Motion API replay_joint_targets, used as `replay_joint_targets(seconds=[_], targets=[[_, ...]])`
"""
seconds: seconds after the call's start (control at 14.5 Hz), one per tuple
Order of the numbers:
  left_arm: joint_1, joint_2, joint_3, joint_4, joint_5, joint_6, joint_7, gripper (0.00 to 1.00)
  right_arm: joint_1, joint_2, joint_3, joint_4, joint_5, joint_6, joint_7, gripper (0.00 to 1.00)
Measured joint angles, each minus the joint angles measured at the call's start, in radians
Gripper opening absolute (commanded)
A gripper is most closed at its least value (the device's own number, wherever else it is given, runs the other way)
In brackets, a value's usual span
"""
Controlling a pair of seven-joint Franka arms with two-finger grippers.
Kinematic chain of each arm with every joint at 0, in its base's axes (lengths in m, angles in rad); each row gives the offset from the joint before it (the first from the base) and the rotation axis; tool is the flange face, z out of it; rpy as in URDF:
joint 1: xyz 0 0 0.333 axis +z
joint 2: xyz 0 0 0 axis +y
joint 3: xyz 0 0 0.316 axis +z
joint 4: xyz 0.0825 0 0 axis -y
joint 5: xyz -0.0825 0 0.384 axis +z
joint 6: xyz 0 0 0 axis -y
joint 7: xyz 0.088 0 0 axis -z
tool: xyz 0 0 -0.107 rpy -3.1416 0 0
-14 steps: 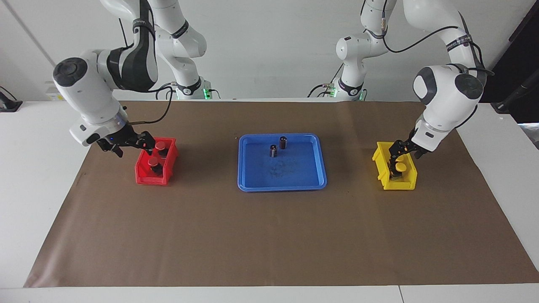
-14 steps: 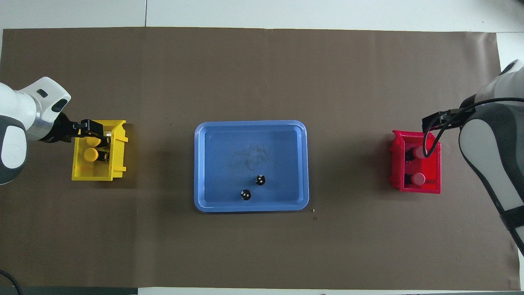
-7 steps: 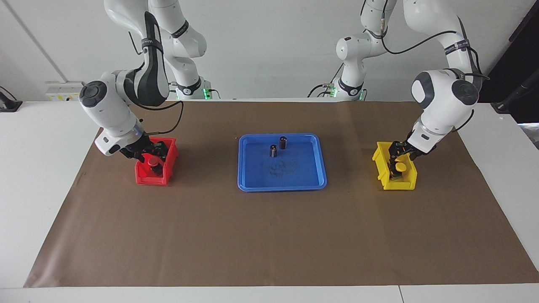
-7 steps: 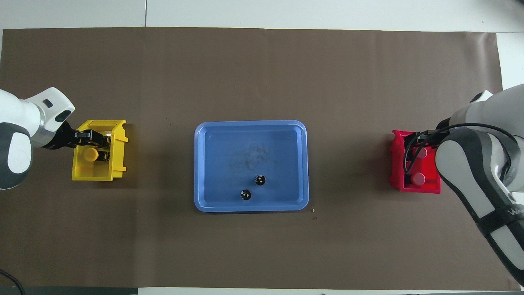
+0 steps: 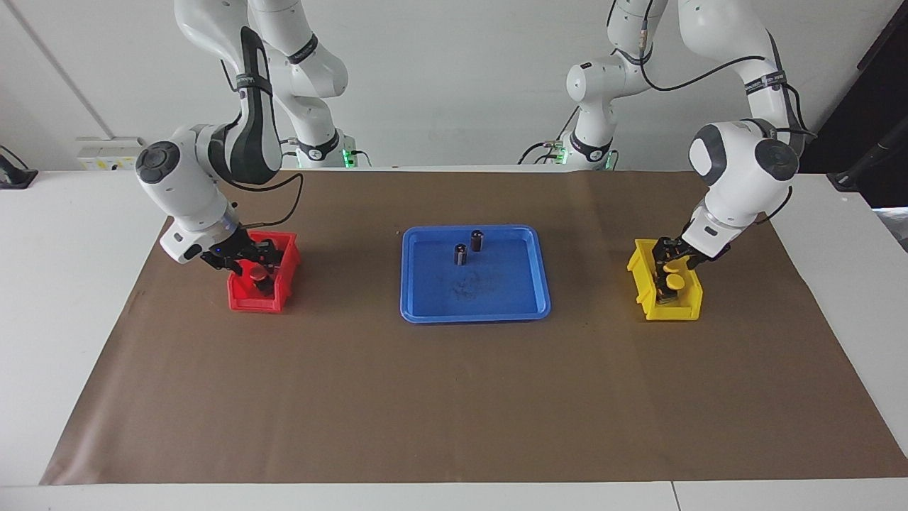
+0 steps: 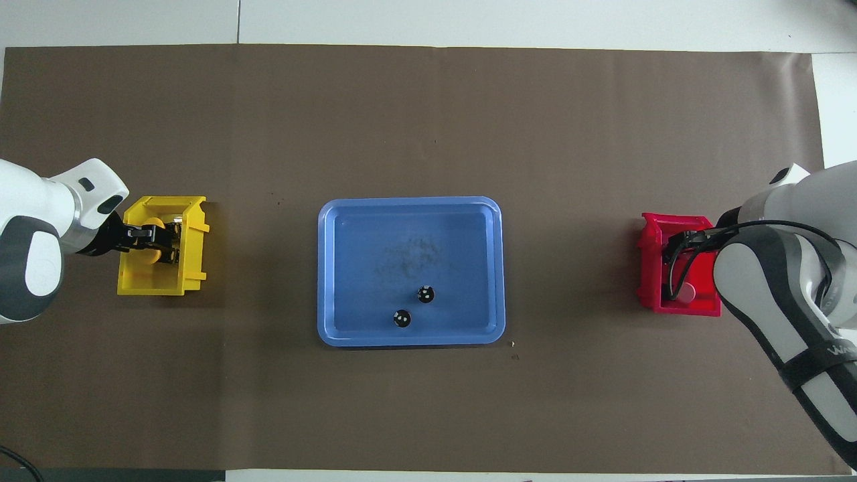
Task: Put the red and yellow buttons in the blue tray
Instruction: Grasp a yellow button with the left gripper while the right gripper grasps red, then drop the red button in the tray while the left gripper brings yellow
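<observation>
Facing view: left end effector [image 5: 667, 264] inside yellow bin [image 5: 647, 284], beside a yellow button [image 5: 675, 282]; finger state indeterminate. Right end effector [image 5: 250, 259] inside red bin [image 5: 245, 298], over a red button [image 5: 257, 272]; cannot tell either.

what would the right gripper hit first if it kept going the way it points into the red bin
Probably the red-capped push button on its black base. The right gripper angles down into the red plastic bin, right at that cap. Whether it already touches is unclear.
</observation>
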Motion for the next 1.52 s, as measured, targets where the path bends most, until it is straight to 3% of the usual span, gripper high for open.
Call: replay_joint_targets(seconds=[0.41, 0.62, 0.69, 0.97, 1.17, 1.24, 1.31, 1.45, 1.52], targets=[[0.0, -0.014, 0.0, -0.03, 0.0, 0.019, 0.001, 0.73, 0.0, -0.001, 0.002, -0.029, 0.0, 0.044, -0.004, 0.49], [0.0, -0.015, 0.0, -0.035, 0.0, 0.045, 0.001, 0.69, 0.0, -0.001, 0.001, -0.033, 0.0, 0.049, -0.032, 0.2], [0.0, -0.015, 0.0, -0.037, 0.0, 0.048, 0.002, 0.68, 0.0, -0.001, 0.001, -0.033, 0.0, 0.049, -0.033, 0.15], [0.0, -0.015, 0.0, -0.046, 0.0, 0.055, 0.002, 0.7, 0.004, -0.001, 0.002, -0.019, 0.0, 0.039, -0.035, 0.13], [0.0, -0.023, 0.0, -0.064, 0.0, 0.061, 0.003, 0.7, 0.032, 0.003, 0.003, 0.129, -0.017, -0.131, -0.036, 0.13], [0.0, -0.026, 0.0, -0.07, 0.0, 0.063, 0.004, 0.67, 0.051, 0.008, 0.004, 0.219, -0.017, -0.22, -0.031, 0.13], [0.0, -0.028, 0.0, -0.073, 0.0, 0.064, 0.005, 0.57, 0.074, 0.02, 0.004, 0.315, -0.017, -0.306, -0.005, 0.13], [0.0, -0.029, 0.0, -0.076, 0.0, 0.065, 0.017, 0.25, 0.161, 0.068, 0.007, 0.49, -0.016, -0.414, 0.126, 0.1], [0.0, -0.029, 0.0, -0.076, 0.0, 0.066, 0.029, 0.2, 0.222, 0.097, 0.009, 0.547, -0.014, -0.423, 0.217, 0.08]])
